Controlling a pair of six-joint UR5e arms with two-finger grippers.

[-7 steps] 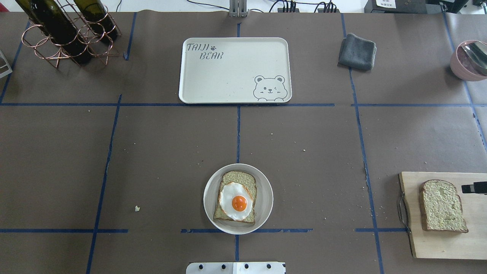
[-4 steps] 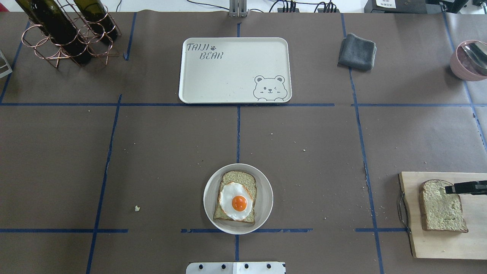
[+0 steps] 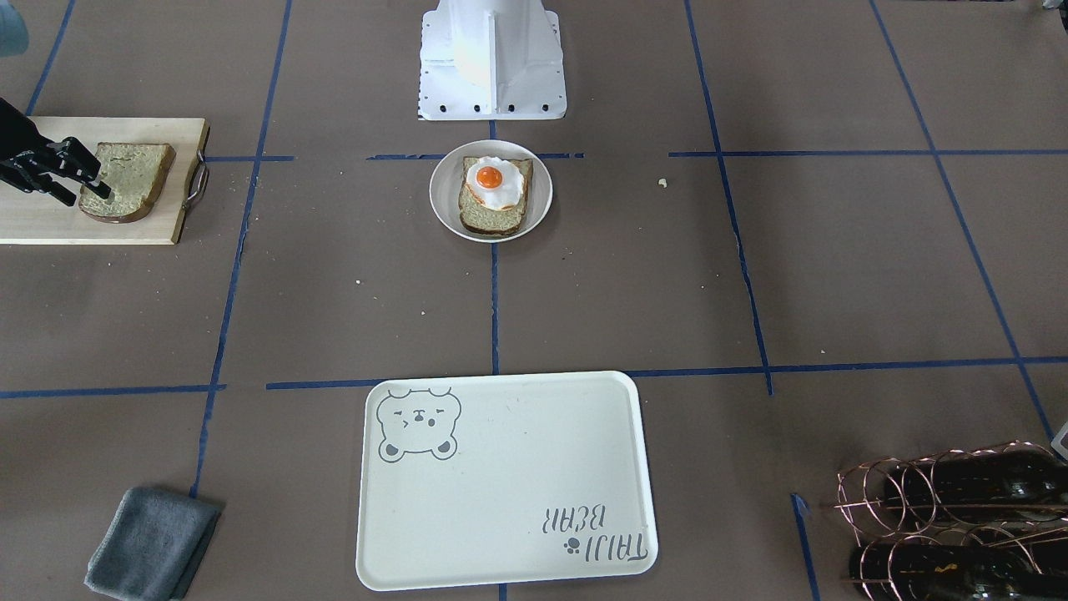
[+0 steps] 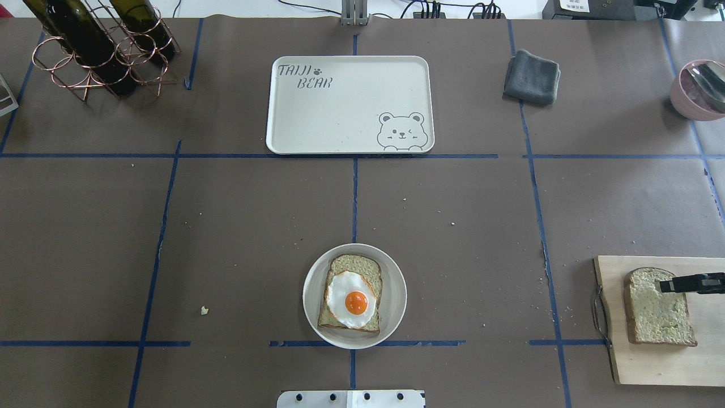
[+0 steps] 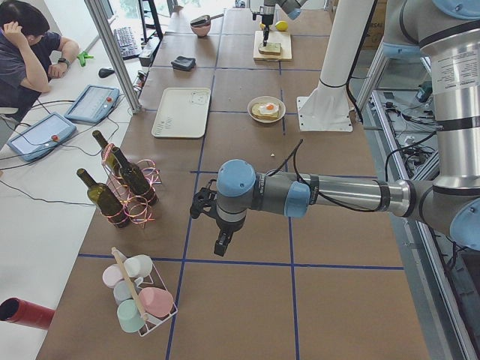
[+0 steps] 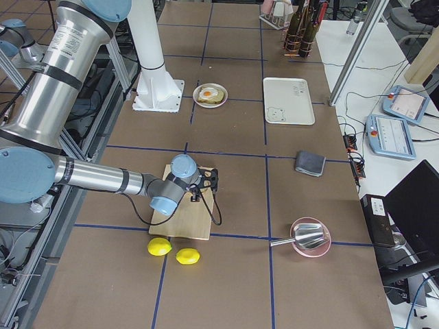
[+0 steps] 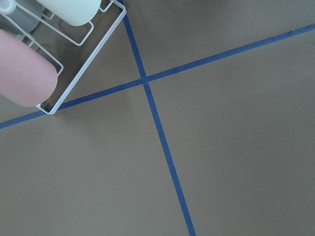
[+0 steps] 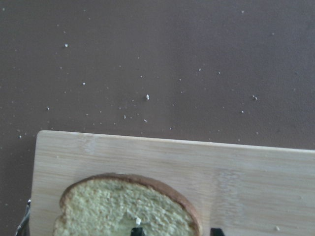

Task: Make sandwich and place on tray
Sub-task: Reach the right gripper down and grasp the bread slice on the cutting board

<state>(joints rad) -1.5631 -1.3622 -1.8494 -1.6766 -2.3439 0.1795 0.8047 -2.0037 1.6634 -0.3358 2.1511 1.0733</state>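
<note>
right claw (image 3: 87, 197) at bread slice (image 3: 132, 185), seemingly parted, clearer front-on

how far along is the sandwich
Done: the egg sits on one bread slice on the plate. In hand: the right tool, open, is over the second slice on the cutting board. Left: top the egg, then move everything to the empty tray.

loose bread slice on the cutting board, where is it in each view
front-facing: bread slice upper left
overhead: slice lower right
exterior left: slice top centre, far
exterior right: hidden behind right arm
left wrist: not in it
right wrist: slice bottom left
landmark: cutting board beneath it
</note>
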